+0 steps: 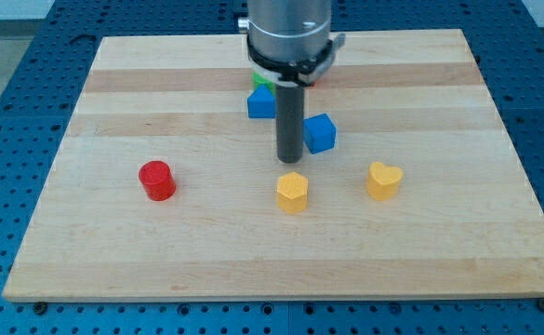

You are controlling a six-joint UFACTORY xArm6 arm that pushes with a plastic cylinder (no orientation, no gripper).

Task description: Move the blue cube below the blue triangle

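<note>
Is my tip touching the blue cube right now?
Cannot tell. In the camera view my tip stands just to the view's left of the blue cube, and their outlines meet, so neither contact nor a gap shows plainly.

wooden board (160, 251) with red cylinder (157, 180), yellow heart (384, 180)

the surface (160, 112) looks like pale wood, smooth, with long light and darker stripes in the grain. around it lies a blue metal-looking base (11, 56) full of small holes. the rod looks dark and matt, and my tip (290, 162) is just as dull. above it sits a grey, shiny metal-looking cylinder (288, 23). the blue cube (320, 133), blue triangle (260, 102), red cylinder (157, 180), yellow hexagon block (292, 192) and yellow heart block (383, 180) all look smooth and painted, with a soft, matt finish.
</note>
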